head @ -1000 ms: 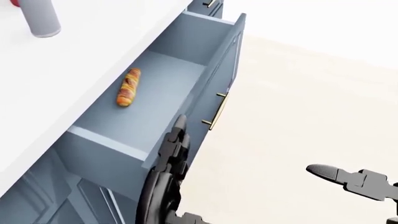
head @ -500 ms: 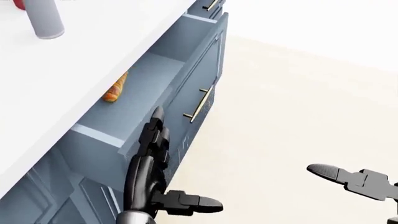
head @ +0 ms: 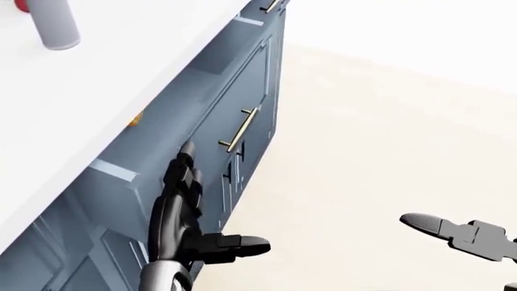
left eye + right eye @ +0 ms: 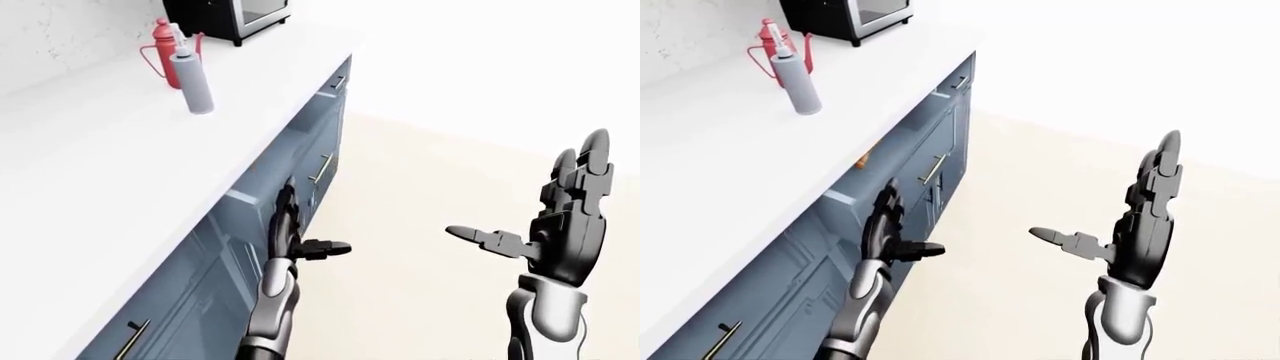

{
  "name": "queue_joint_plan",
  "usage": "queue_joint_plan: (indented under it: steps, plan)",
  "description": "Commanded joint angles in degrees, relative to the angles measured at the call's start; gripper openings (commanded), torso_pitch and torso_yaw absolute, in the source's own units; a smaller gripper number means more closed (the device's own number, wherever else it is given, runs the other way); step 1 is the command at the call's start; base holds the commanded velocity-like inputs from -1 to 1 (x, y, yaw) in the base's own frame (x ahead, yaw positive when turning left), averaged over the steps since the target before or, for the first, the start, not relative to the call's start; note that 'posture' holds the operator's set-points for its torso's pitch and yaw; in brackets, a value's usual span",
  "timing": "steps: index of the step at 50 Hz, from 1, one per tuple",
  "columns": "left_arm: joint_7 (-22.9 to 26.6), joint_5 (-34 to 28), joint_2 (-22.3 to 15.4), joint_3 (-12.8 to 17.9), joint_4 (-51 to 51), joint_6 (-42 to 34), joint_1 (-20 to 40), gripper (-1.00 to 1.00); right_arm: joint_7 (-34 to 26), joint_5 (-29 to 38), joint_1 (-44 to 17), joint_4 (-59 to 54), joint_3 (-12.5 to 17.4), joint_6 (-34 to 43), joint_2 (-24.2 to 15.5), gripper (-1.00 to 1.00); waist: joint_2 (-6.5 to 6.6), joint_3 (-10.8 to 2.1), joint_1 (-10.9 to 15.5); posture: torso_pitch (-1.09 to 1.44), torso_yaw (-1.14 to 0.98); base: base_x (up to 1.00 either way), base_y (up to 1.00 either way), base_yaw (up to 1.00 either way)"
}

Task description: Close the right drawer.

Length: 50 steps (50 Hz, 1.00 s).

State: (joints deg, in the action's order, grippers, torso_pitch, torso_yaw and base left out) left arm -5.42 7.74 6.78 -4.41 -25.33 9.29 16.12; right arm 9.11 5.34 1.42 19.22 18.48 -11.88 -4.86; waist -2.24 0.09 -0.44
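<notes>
The drawer [image 3: 182, 115] sits in the middle left of the head view, under the white bench [image 3: 97, 79], and I judge it still well open: a broad band of its inside shows between its face and the bench edge, with a sliver of something orange [image 3: 134, 119] visible in that gap. Its face runs as a long band from the lower left toward the upper middle of the frame, and the brass handle [image 3: 238, 130] lies along that same line. My left hand [image 3: 182, 200] is the one on the job: its fingers [image 3: 186, 160] are held straight and together, flat against the drawer face just below and left of the handle, with the thumb [image 3: 238, 245] stuck out to the right, clear of the cabinet. It grips nothing; it is a flat push. From that hand the drawer lies to the upper left in the picture, so I judge the remaining push should go that way, square across the long face instead of along it. My right hand [image 4: 565, 217] is well apart at the right of the left-eye view, raised over the pale floor [image 4: 420, 195], fingers spread and empty, so the left is plainly nearer. A grey bottle [image 4: 193, 81] and a red jug [image 4: 162, 46] stand on the bench in the upper left, well away from the work.
</notes>
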Motion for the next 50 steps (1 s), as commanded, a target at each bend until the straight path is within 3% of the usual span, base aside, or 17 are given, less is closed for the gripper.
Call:
queue_joint_plan:
  steps: [1, 35, 50]
  plan:
    - [-3.6, 1.9, -0.8, 2.7, 0.5, 0.1, 1.3, 1.00, 0.2, 0.0, -0.9, 2.2, 0.4, -1.4, -0.6, 1.00, -0.33, -0.67, 0.3, 0.00, 0.00, 0.00, 0.00, 0.00]
    - [-11.7, 8.4, -6.3, 8.8, -3.2, 0.3, 7.5, 1.00, 0.3, 0.2, -1.0, 1.9, 0.2, -1.7, -0.6, 1.00, 0.38, -1.28, 0.0, 0.00, 0.00, 0.00, 0.00, 0.00]
    - [-15.0, 13.2, -11.2, 13.1, -7.7, 1.7, 11.0, 1.00, 0.4, -0.1, -0.9, 2.3, 0.4, -1.4, -0.6, 1.00, 0.72, -1.08, -0.2, 0.00, 0.00, 0.00, 0.00, 0.00]
